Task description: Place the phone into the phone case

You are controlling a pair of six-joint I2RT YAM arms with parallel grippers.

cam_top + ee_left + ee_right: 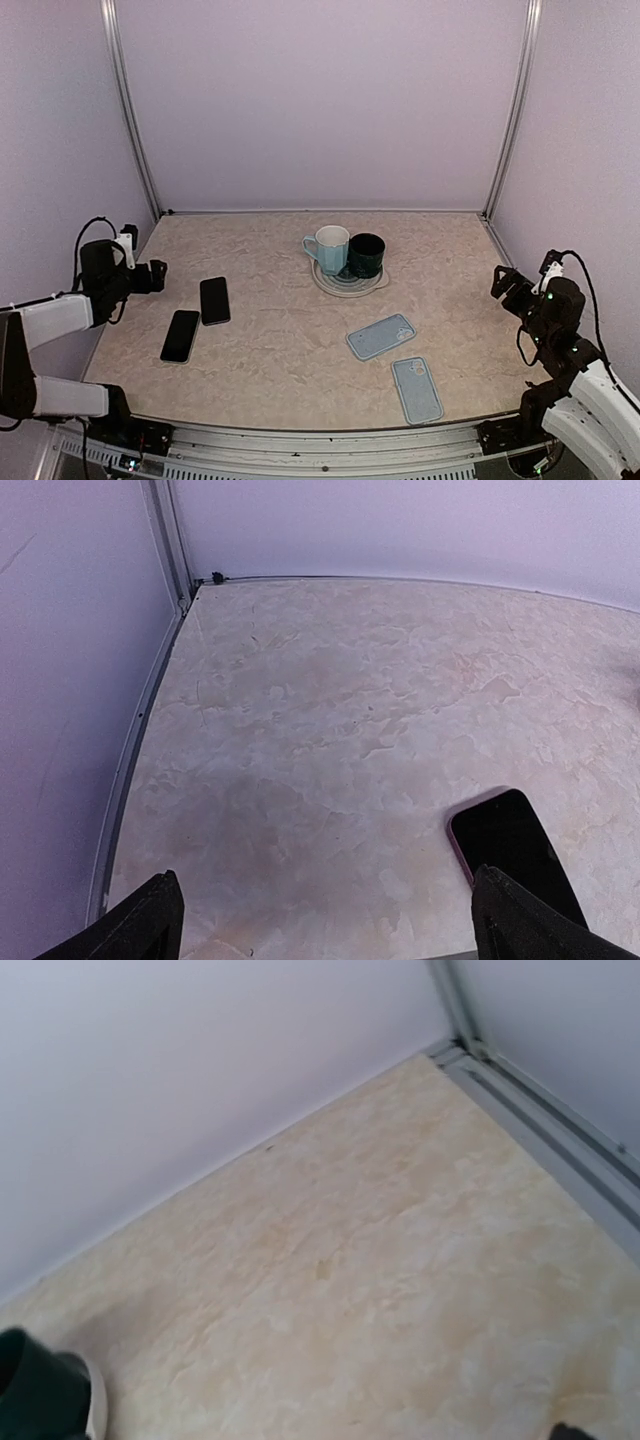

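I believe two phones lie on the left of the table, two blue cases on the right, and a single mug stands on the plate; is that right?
Not quite: the top view shows two mugs on the plate, a light blue mug and a dark green mug. The phones on the left and blue cases on the right are as you say.

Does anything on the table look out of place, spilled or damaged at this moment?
Nothing looks spilled or broken. The only oddity: a pale blue mug and a dark green mug, both upright, stand crowded together on one small round plate.
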